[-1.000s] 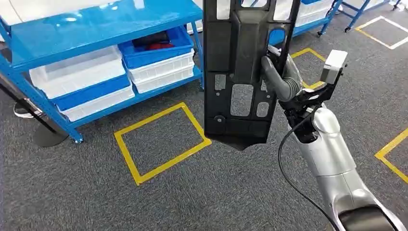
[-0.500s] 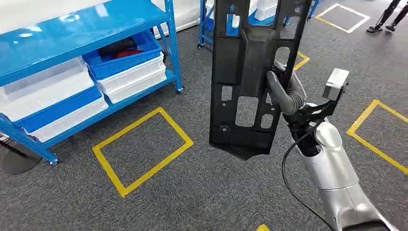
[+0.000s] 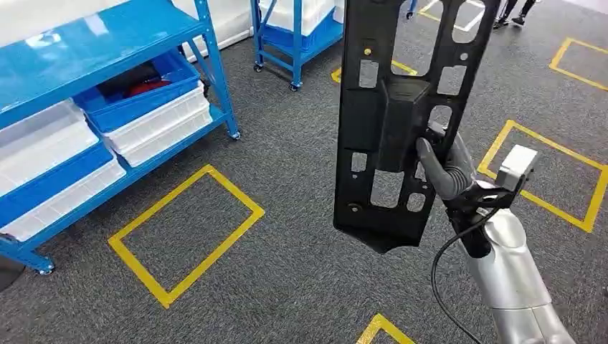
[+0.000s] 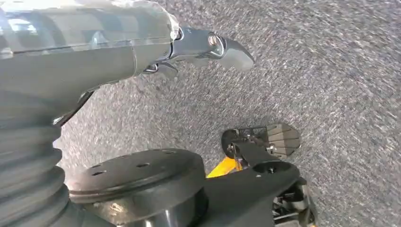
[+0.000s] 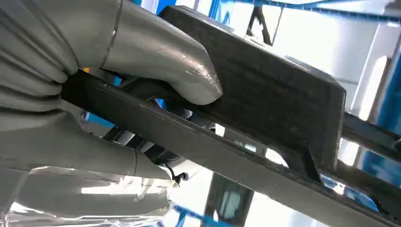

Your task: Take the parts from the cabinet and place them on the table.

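A long black plastic panel (image 3: pixel 394 122) with several cut-outs hangs upright in front of me, its top past the head view's upper edge. My right hand (image 3: pixel 446 166) grips it at its right edge, thumb pressed on the raised middle block. Close up, the right wrist view has the thumb (image 5: pixel 161 52) on the panel (image 5: pixel 279 109) and the fingers wrapped under its rim. My left hand (image 4: pixel 94 56) hangs over the grey carpet with nothing in it; how its fingers lie is hard to tell.
A blue cabinet (image 3: pixel 107 43) at the left carries white and blue bins (image 3: pixel 154 107), one with a red-and-black part. A second blue rack (image 3: pixel 297 32) stands behind. Yellow tape rectangles (image 3: pixel 186 229) mark the grey carpet. A person's feet (image 3: pixel 513 16) are at the far right.
The whole view has swung to the right: cabinet and floor marks slid left and the second rack slid left too. The panel stays in my right hand, a little lower and further right.
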`<state>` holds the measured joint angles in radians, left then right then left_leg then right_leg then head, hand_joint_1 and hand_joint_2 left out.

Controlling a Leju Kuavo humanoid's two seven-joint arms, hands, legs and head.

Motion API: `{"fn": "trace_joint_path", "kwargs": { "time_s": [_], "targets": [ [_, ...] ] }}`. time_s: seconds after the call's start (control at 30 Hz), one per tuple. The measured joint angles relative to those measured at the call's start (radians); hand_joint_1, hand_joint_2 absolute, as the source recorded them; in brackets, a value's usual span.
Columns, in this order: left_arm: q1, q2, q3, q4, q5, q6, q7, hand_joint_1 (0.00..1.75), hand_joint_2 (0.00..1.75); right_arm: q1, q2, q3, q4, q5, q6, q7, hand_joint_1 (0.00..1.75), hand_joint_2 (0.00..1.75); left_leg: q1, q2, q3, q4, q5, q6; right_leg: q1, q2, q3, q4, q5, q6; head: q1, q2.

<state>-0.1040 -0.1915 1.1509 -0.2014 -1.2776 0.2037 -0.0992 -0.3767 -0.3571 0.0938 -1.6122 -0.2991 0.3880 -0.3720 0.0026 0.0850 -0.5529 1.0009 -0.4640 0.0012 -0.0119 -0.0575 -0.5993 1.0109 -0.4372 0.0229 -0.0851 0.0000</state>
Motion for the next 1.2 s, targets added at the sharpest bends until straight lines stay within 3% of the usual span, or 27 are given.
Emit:
{"fn": "trace_joint_path", "kwargs": {
  "time_s": [0.1,0.17,0.2,0.27,0.3,0.33,0.4,0.43,0.47,0.5,0.53,0.6,0.63,0.67,0.7,0.77,0.8,0.83,0.87,0.9,0.93,0.97,1.03,1.1,1.13,1.17,1.2],
  "targets": [
    [-0.001,0.001,-0.002,0.000,-0.008,0.000,0.000,0.00,1.75,0.047,-0.001,-0.041,-0.021,0.011,0.025,-0.017,1.75,1.75,0.001,0.028,0.007,-0.003,-0.004,-0.020,0.005,0.029,-0.005,-0.004,0.004,-0.020,0.000,0.000],
    [0.000,0.002,-0.004,0.000,-0.017,0.002,-0.001,0.00,1.75,0.074,-0.001,-0.069,-0.046,0.012,0.033,-0.027,1.75,1.75,0.008,-0.039,-0.017,0.055,-0.055,-0.025,-0.002,0.046,-0.001,-0.011,0.009,-0.033,0.000,0.000],
    [0.003,0.003,-0.005,0.000,-0.019,0.003,-0.001,0.00,1.75,0.088,0.002,-0.081,-0.060,0.011,0.037,-0.030,1.75,1.75,0.009,-0.058,-0.049,0.133,-0.100,-0.023,0.000,0.052,-0.002,-0.011,0.009,-0.040,0.000,0.000],
    [0.009,0.006,-0.006,0.000,-0.022,0.003,0.001,0.00,1.75,0.130,0.004,-0.105,-0.085,0.011,0.045,-0.035,1.75,1.75,0.007,-0.073,-0.119,0.288,-0.161,-0.021,0.006,0.076,-0.002,-0.010,0.008,-0.044,0.000,0.000],
    [0.007,0.007,-0.008,0.000,-0.025,0.003,0.001,0.00,1.75,0.157,0.004,-0.117,-0.098,0.011,0.046,-0.037,1.75,1.75,0.007,-0.074,-0.132,0.316,-0.160,-0.019,0.009,0.087,-0.001,-0.009,0.008,-0.045,0.000,0.000],
    [0.006,0.008,-0.010,0.000,-0.026,0.003,0.005,0.00,1.75,0.180,0.005,-0.129,-0.111,0.013,0.046,-0.042,1.75,1.75,0.007,-0.074,-0.122,0.295,-0.136,-0.017,0.010,0.100,-0.001,-0.008,0.008,-0.045,0.000,0.000],
    [0.006,0.010,-0.013,0.000,-0.027,0.005,0.011,0.00,1.75,0.224,0.005,-0.149,-0.139,0.013,0.049,-0.055,1.75,1.75,0.006,-0.087,-0.053,0.147,-0.048,-0.006,0.011,0.128,0.000,-0.004,0.007,-0.044,0.000,0.000],
    [0.009,0.011,-0.013,0.000,-0.024,0.006,0.016,0.00,1.75,0.242,0.005,-0.159,-0.151,0.013,0.053,-0.063,1.75,1.75,0.007,-0.124,-0.016,0.065,-0.009,0.001,0.010,0.140,-0.001,0.000,0.006,-0.042,0.000,0.000],
    [0.011,0.017,-0.013,0.000,-0.021,0.008,0.021,0.00,1.75,0.258,0.006,-0.168,-0.161,0.013,0.059,-0.074,1.75,1.75,0.012,-0.185,-0.003,0.034,-0.018,0.009,0.010,0.151,-0.008,0.004,0.006,-0.039,0.000,0.000],
    [0.012,0.017,-0.013,0.000,-0.021,0.011,0.024,0.00,1.75,0.267,0.008,-0.172,-0.167,0.016,0.062,-0.079,1.75,1.75,0.013,-0.182,0.004,0.008,-0.021,0.000,0.009,0.169,-0.019,0.011,0.007,-0.032,0.000,0.000],
    [0.010,0.017,-0.013,0.000,-0.020,0.013,0.026,0.00,1.75,0.284,0.011,-0.175,-0.175,0.022,0.064,-0.086,1.75,1.75,0.005,-0.171,0.003,0.012,-0.021,0.002,-0.004,0.179,-0.025,0.008,0.011,-0.022,0.000,0.000],
    [0.007,0.018,-0.013,0.000,-0.020,0.014,0.028,0.00,1.75,0.314,0.015,-0.182,-0.188,0.034,0.065,-0.095,1.75,1.75,0.004,-0.148,0.010,0.000,-0.014,0.012,-0.004,0.208,-0.026,0.002,0.019,-0.006,0.000,0.000],
    [0.008,0.017,-0.013,0.000,-0.020,0.014,0.028,0.00,1.75,0.322,0.015,-0.185,-0.196,0.039,0.066,-0.097,1.75,1.75,0.013,-0.131,0.016,-0.013,-0.005,0.019,-0.007,0.195,-0.027,0.005,0.015,-0.006,0.000,0.000],
    [0.007,0.019,-0.013,0.000,-0.020,0.017,0.026,0.00,1.75,0.324,0.018,-0.191,-0.203,0.042,0.064,-0.101,1.75,1.75,0.011,-0.117,0.021,-0.020,-0.003,0.023,-0.001,0.135,-0.040,0.036,-0.008,-0.002,0.000,0.000],
    [0.008,0.020,-0.013,0.000,-0.019,0.017,0.026,0.00,1.75,0.324,0.019,-0.192,-0.207,0.043,0.064,-0.105,1.75,1.75,0.010,-0.102,0.023,-0.021,-0.002,0.024,-0.002,0.096,-0.073,0.102,-0.047,0.004,0.000,0.000],
    [0.011,0.023,-0.013,0.000,-0.019,0.017,0.022,0.00,1.75,0.342,0.025,-0.193,-0.216,0.047,0.064,-0.108,1.75,1.75,0.006,-0.073,0.022,-0.021,-0.004,0.026,-0.010,0.067,-0.151,0.263,-0.115,0.015,0.000,0.000],
    [0.011,0.024,-0.013,0.000,-0.019,0.017,0.021,0.00,1.75,0.354,0.027,-0.194,-0.220,0.047,0.066,-0.109,1.75,1.75,0.006,-0.060,0.022,-0.020,-0.005,0.025,-0.013,0.064,-0.172,0.306,-0.122,0.019,0.000,0.000],
    [0.011,0.024,-0.013,0.000,-0.019,0.017,0.019,0.00,1.75,0.366,0.029,-0.196,-0.223,0.047,0.066,-0.109,1.75,1.75,0.006,-0.048,0.023,-0.020,-0.007,0.023,-0.017,0.061,-0.166,0.295,-0.105,0.022,0.000,0.000],
    [0.010,0.025,-0.013,0.000,-0.019,0.017,0.018,0.00,1.75,0.374,0.031,-0.199,-0.228,0.047,0.066,-0.112,1.75,1.75,0.006,-0.037,0.024,-0.020,-0.009,0.020,-0.021,0.058,-0.137,0.243,-0.073,0.025,0.000,0.000],
    [0.010,0.025,-0.013,0.000,-0.019,0.017,0.016,0.00,1.75,0.381,0.032,-0.203,-0.235,0.047,0.066,-0.115,1.75,1.75,0.007,-0.026,0.027,-0.019,-0.011,0.017,-0.023,0.049,-0.085,0.152,-0.032,0.026,0.000,0.000],
    [0.010,0.025,-0.013,0.000,-0.019,0.017,0.013,0.00,1.75,0.384,0.034,-0.206,-0.242,0.047,0.066,-0.117,1.75,1.75,0.007,-0.016,0.030,-0.017,-0.015,0.011,-0.023,0.023,-0.025,0.051,0.004,0.026,0.000,0.000],
    [0.009,0.026,-0.013,0.000,-0.019,0.017,0.009,0.00,1.75,0.385,0.035,-0.207,-0.248,0.047,0.068,-0.122,1.75,1.75,0.001,-0.007,0.032,-0.015,-0.020,0.004,-0.015,-0.014,-0.001,0.001,-0.008,0.019,0.000,0.000],
    [0.007,0.029,-0.013,0.000,-0.022,0.016,0.007,0.00,1.75,0.391,0.039,-0.208,-0.256,0.048,0.067,-0.126,1.75,1.75,0.001,0.005,0.037,-0.016,-0.025,-0.010,-0.007,0.008,-0.003,0.004,-0.003,-0.001,0.000,0.000],
    [0.006,0.029,-0.016,0.000,-0.024,0.015,0.007,0.00,1.75,0.398,0.044,-0.212,-0.264,0.051,0.066,-0.127,1.75,1.75,0.002,0.024,0.046,-0.020,-0.027,-0.022,-0.001,0.027,-0.006,0.004,-0.003,-0.013,0.000,0.000],
    [0.004,0.029,-0.020,0.000,-0.026,0.015,0.006,0.00,1.75,0.400,0.045,-0.214,-0.270,0.057,0.064,-0.127,1.75,1.75,0.006,0.026,0.043,-0.016,-0.035,-0.030,-0.011,0.039,-0.001,-0.006,0.003,-0.025,0.000,0.000],
    [0.002,0.029,-0.021,0.000,-0.027,0.014,0.006,0.00,1.75,0.403,0.048,-0.214,-0.279,0.060,0.063,-0.128,1.75,1.75,0.010,-0.018,0.037,0.012,-0.058,-0.031,-0.009,0.046,0.001,-0.008,0.004,-0.031,0.000,0.000],
    [0.003,0.029,-0.021,0.000,-0.027,0.014,0.007,0.00,1.75,0.400,0.051,-0.214,-0.282,0.061,0.064,-0.128,1.75,1.75,0.011,-0.046,0.010,0.076,-0.097,-0.029,-0.007,0.052,0.000,-0.008,0.004,-0.039,0.000,0.000]
  ]
}}
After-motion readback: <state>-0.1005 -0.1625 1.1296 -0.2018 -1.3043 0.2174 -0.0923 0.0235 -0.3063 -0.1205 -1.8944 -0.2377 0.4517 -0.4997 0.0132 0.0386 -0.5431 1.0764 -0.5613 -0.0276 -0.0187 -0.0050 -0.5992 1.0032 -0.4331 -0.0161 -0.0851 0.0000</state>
